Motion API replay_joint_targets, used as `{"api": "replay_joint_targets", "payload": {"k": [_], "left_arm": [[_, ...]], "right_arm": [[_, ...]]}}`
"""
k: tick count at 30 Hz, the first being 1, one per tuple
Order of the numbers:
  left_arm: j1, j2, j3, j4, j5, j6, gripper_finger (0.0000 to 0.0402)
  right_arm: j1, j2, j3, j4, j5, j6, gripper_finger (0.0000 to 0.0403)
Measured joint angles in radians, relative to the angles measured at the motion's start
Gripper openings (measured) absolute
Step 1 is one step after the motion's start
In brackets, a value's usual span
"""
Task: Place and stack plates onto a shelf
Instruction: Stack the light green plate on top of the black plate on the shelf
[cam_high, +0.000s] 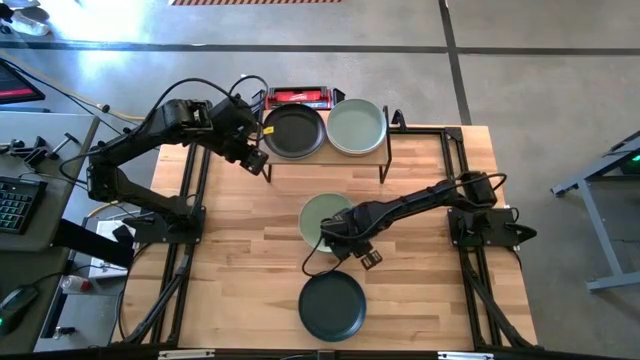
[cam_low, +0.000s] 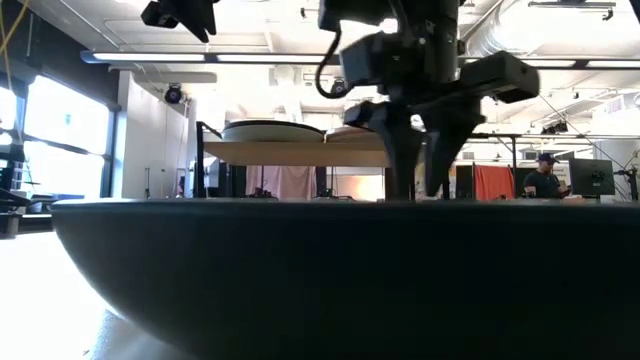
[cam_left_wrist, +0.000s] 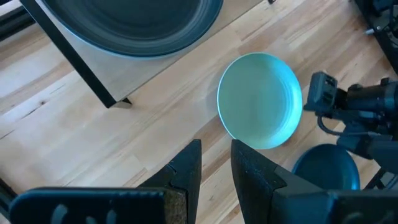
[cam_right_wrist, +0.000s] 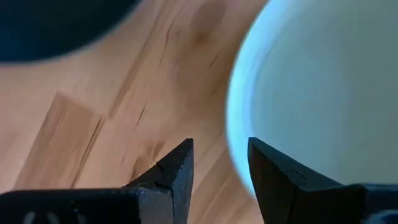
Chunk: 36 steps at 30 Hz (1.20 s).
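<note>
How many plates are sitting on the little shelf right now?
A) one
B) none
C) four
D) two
D: from above, a black plate and a green plate rest side by side on the shelf; the other two visible plates lie on the table.

Bright, even overhead light — window glare backlights the low view; near plate blurred.

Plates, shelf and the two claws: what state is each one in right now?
Black plate on shelf: lying flat, left side.
Green plate on shelf: lying flat, right side.
Green plate on table: flat, not gripped.
Black plate on table: flat, untouched, near front edge.
Shelf: standing, two plates on it.
Left gripper: open, empty, beside shelf.
Right gripper: open, at the table's green plate rim.
</note>
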Motion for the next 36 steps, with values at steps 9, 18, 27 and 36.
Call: {"api": "replay_joint_targets", "payload": {"k": [9,18,27,36], "left_arm": [[0.000,0.000,0.000,0.000,0.000,0.002,0.0074],[0.000,0.000,0.000,-0.001,-0.006,0.002,0.0074],[0.000,0.000,0.000,-0.001,-0.050,0.039,0.0074],[0.000,0.000,0.000,-0.005,-0.048,0.088,0.0074]], "right_arm": [[-0.007,0.008,-0.043,0.073,-0.055,-0.013,0.0130],[-0.007,0.009,-0.131,0.161,0.023,0.027,0.0127],[-0.007,0.009,-0.126,0.176,0.104,0.061,0.0023],[-0.007,-0.005,-0.111,0.131,0.061,0.061,0.0003]]}}
